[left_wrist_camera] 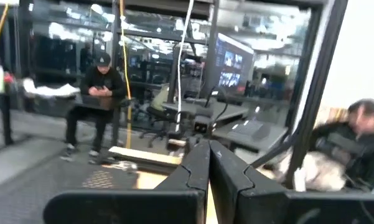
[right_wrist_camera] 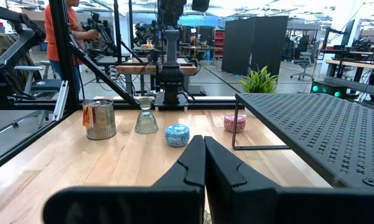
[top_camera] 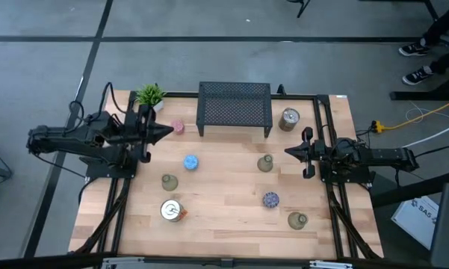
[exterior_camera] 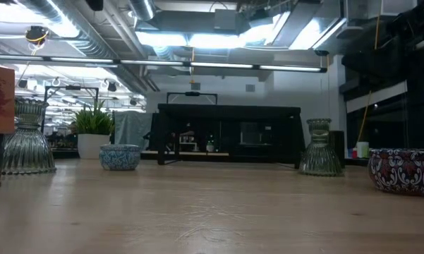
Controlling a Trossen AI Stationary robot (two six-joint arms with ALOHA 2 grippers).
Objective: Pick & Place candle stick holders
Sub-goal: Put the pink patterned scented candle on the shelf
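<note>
Fingers pressed together on both the left gripper (top_camera: 168,132) and right gripper (top_camera: 288,152), so you'd topple the olive-grey holder (top_camera: 265,164) diving in unopened.

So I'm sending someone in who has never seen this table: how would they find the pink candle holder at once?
Start at the black wire-mesh rack at the table's far edge. Off its end nearer the left arm, before the small green potted plant, sits the pink candle holder. It is the only pink piece; its nearest neighbour on the table, the light blue holder, is blue.
</note>
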